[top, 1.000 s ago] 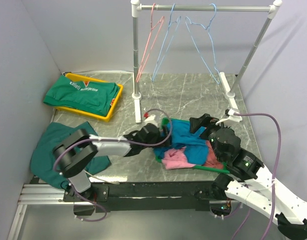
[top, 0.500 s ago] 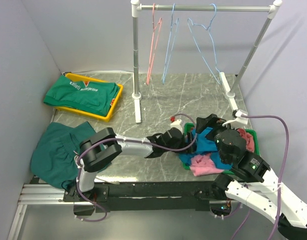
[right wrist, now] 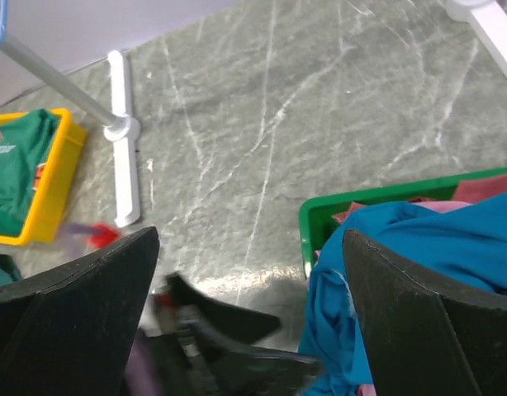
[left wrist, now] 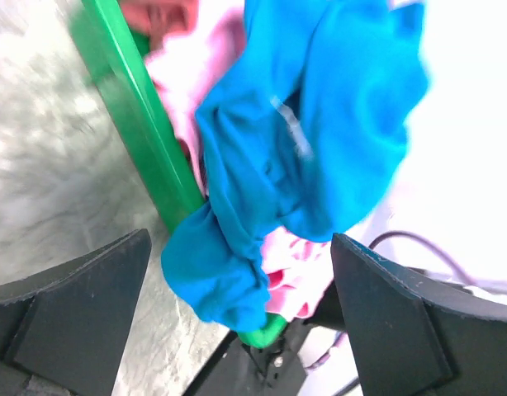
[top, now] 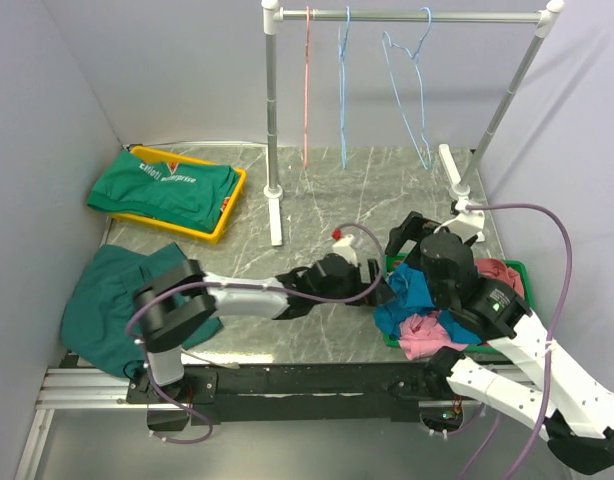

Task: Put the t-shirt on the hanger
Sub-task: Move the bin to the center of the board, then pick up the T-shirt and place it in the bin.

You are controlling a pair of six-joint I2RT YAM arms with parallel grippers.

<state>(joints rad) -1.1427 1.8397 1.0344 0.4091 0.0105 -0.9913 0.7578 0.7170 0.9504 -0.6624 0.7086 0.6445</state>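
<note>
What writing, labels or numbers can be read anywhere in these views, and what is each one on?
Green folded cloth in the yellow tray: white lettering; the second word looks like "enterprise", the first is too small to read.
T-shirt: no print visible.
Elsewhere: no readable text, label or number in any view.

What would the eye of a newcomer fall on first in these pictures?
The bright teal-blue t-shirt spills over the rim of a green tray at the table's near right, mixed with a pink garment. Behind it, a rack carries thin wire hangers; at the left lies a yellow tray with green cloth.
</note>
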